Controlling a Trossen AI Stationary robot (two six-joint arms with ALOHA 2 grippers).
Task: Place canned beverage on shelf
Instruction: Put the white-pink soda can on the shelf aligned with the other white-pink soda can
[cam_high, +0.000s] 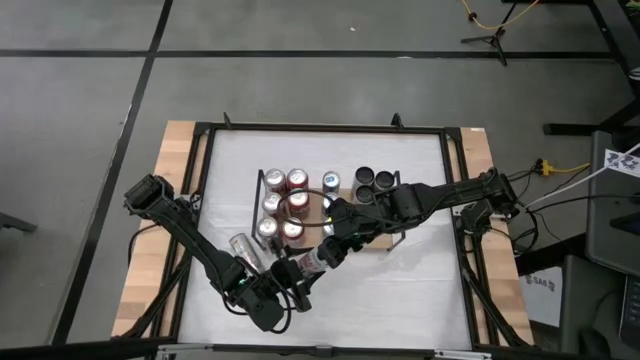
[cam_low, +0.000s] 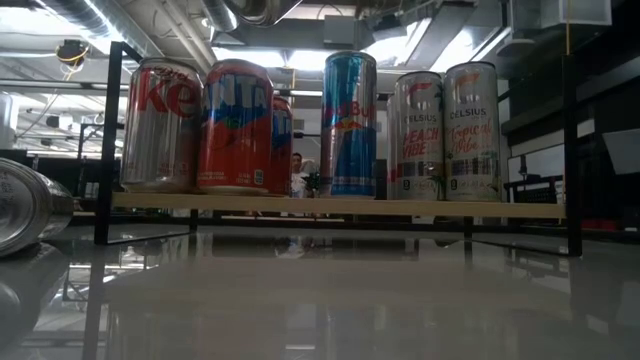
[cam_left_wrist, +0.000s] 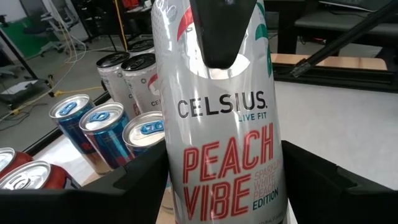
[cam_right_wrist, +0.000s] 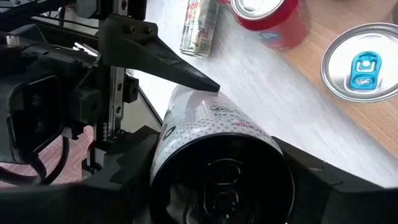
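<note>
Seen from above, a white table (cam_high: 420, 270) carries a small wooden shelf (cam_high: 377, 241) near its middle, with black rails at its two short ends. Cans stand upright on the shelf: red and silver ones (cam_high: 285, 190) toward its left end, a blue-topped one (cam_high: 331, 182) near the middle of its far edge, and four dark-topped ones (cam_high: 374, 180) toward its right end.

Both arms meet over the table just in front of the shelf's near edge, holding one can between them. The left arm reaches in from the table's left edge, bends at the elbow and ends near the table's front edge. Its left gripper (cam_high: 283, 283) has its fingers (cam_left_wrist: 137, 180) closed on the lower part of the white Celsius can (cam_left_wrist: 217, 124), one finger on each side.

The right arm stretches in from the table's right edge, low across the near right part of the shelf. Its right gripper (cam_high: 322, 257) clasps the same can at its dark-topped end, fingers (cam_right_wrist: 124, 155) pressed on either side.

The held can (cam_high: 305, 265) lies tilted between the two grippers, off the shelf, above the bare table beside the shelf's near edge.

Another slim can (cam_high: 246, 249) lies on its side on the table, just off the shelf's near left corner.
</note>
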